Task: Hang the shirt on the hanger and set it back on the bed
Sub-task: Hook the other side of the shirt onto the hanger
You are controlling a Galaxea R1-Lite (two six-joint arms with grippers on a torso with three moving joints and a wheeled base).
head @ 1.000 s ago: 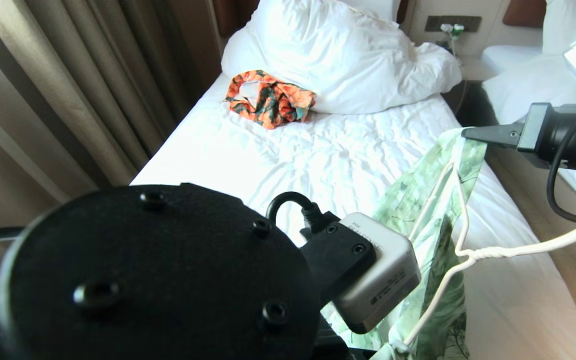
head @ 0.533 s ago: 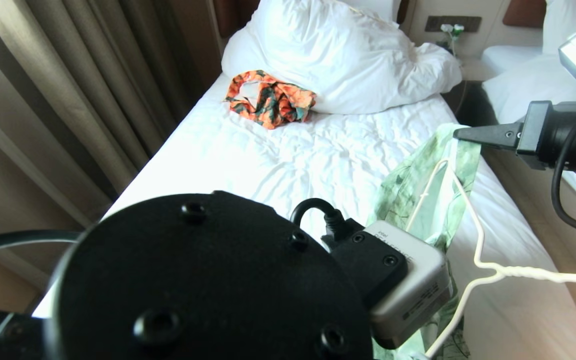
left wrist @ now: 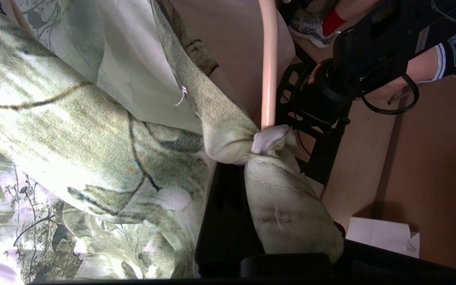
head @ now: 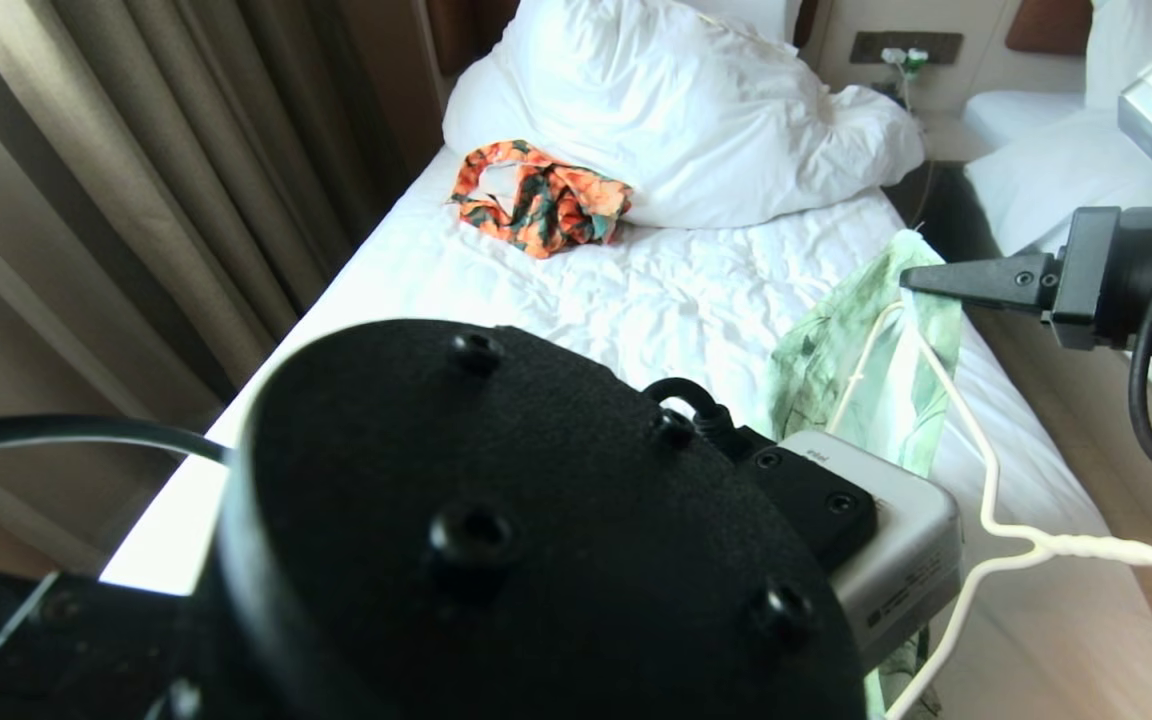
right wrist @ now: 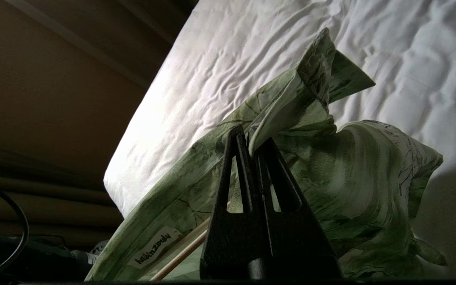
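Note:
The light green printed shirt [head: 871,350] hangs over the right edge of the bed [head: 636,300], stretched between both grippers. My right gripper [head: 908,280] comes in level from the right and is shut on the shirt's upper edge [right wrist: 291,99], as its own view [right wrist: 253,140] also shows. The cream wire hanger [head: 986,500] runs inside the cloth, its twisted neck sticking out to the right. My left gripper [left wrist: 251,158] is lower, hidden in the head view behind its own wrist [head: 536,530]. It is shut on a bunched fold of shirt [left wrist: 287,206] where a hanger rod [left wrist: 269,71] ends.
An orange and dark green garment [head: 541,200] lies by the big white pillow [head: 676,110]. Curtains [head: 136,180] hang along the left side, and a second white bed [head: 1066,160] stands to the right. A person's shoe and red sock [left wrist: 323,21] and a white box [left wrist: 382,235] are on the floor.
My left wrist has swung up and to the right in the head view, covering more of the shirt. The hanger's neck has shifted right and a little down. The right gripper edged slightly left.

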